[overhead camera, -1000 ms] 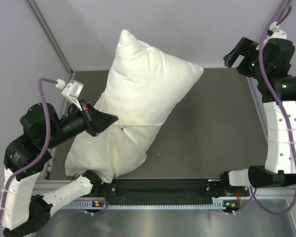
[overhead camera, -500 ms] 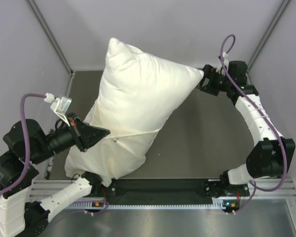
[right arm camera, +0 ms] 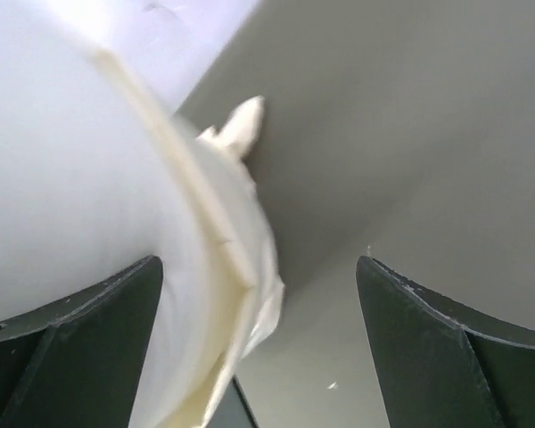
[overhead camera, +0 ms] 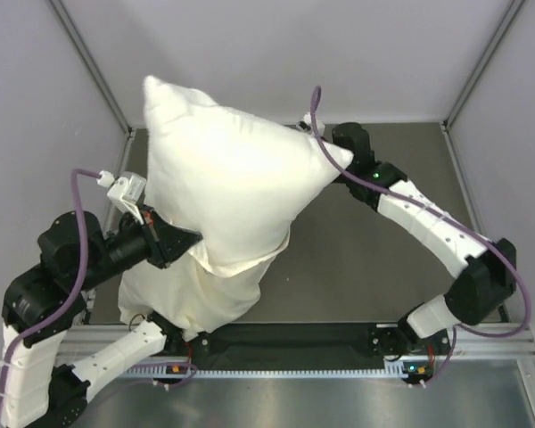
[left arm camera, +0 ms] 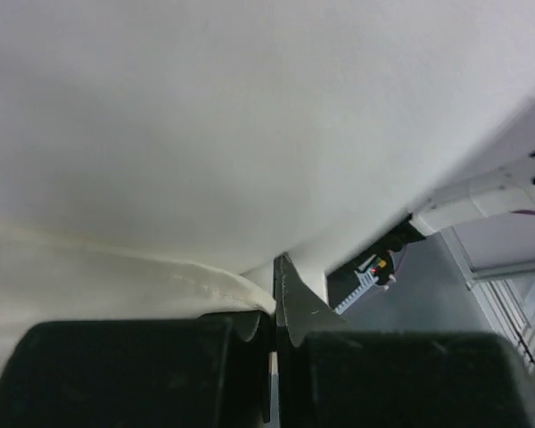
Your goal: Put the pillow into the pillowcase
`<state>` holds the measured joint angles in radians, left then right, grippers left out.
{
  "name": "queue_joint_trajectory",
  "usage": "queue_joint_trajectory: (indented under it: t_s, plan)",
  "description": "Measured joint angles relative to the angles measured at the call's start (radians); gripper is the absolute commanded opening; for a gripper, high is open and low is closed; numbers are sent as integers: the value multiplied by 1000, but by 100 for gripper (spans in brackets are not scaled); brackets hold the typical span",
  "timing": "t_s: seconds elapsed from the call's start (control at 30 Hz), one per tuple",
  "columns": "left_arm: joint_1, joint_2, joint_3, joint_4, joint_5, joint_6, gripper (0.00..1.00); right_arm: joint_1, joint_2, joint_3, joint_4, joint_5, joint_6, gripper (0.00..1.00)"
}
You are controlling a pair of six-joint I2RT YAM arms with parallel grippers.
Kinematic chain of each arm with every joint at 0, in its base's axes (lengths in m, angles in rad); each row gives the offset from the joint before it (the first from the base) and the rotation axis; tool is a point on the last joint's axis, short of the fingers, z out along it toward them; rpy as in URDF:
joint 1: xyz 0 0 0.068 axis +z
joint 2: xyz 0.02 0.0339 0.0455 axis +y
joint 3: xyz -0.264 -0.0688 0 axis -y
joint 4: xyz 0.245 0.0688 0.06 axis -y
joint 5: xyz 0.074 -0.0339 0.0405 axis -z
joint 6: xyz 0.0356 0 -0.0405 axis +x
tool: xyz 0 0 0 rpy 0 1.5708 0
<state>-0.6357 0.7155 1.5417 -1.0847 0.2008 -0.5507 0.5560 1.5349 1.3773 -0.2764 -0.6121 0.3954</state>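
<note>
The cream pillowcase (overhead camera: 232,178) covers the lower part of the pillow and is held up, tilted to the left. The pillow's upper end (overhead camera: 196,299) sticks out above the hem. My left gripper (overhead camera: 189,242) is shut on the pillowcase hem at its left side. The hem (left arm camera: 160,272) runs into the closed jaws of the left gripper (left arm camera: 272,294) in the left wrist view. My right gripper (overhead camera: 334,147) is open at the bundle's right corner. In the right wrist view the seam and corner tip (right arm camera: 241,125) lie between the wide-open fingers of the right gripper (right arm camera: 259,267), nearer the left one.
The dark grey table (overhead camera: 383,259) lies under the bundle. Light walls and metal corner posts (overhead camera: 94,67) close in the back and sides. The black front rail (overhead camera: 294,343) runs between the arm bases.
The bundle has tipped to the left. My right arm has come in from the far right to the bundle's right corner. My left gripper kept its hold.
</note>
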Motion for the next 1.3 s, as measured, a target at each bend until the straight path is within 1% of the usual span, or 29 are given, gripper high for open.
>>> queue_joint_trajectory:
  t_s: [0.13, 0.23, 0.3, 0.37, 0.43, 0.53, 0.63, 0.73, 0.93, 1.03, 1.13, 1.3]
  plan:
    - [0, 31, -71, -4, -142, 4, 0, 173, -211, -43, -16, 101, -35, 83]
    - [0, 70, -94, 10, -223, 6, 0, 309, -385, -66, -85, 207, -65, 81]
    - [5, 123, -98, 55, -271, 18, 0, 420, -457, -67, -122, 277, -72, 81]
    - [7, 206, -97, 131, -270, 26, 0, 547, -483, -58, -174, 348, -72, 80]
    - [7, 266, -97, 187, -245, 31, 0, 665, -470, -34, -247, 444, -67, 80]
    - [10, 344, -94, 236, -208, 44, 0, 775, -398, 41, -343, 605, -43, 81]
    - [19, 359, -86, 239, -226, 53, 0, 810, -334, 96, -387, 750, -14, 81]
    - [20, 323, -85, 232, -310, 56, 0, 821, -321, 100, -391, 843, 4, 82]
    - [11, 212, -85, 163, -542, 23, 0, 829, -300, 100, -393, 964, 61, 82]
    - [10, 142, -101, 135, -645, -6, 0, 816, -275, 98, -413, 1023, 118, 80]
    - [9, 54, -148, 128, -721, -35, 0, 776, -260, 85, -418, 1056, 168, 79]
    - [5, -69, -201, 124, -787, -65, 0, 707, -226, 70, -413, 1078, 199, 77]
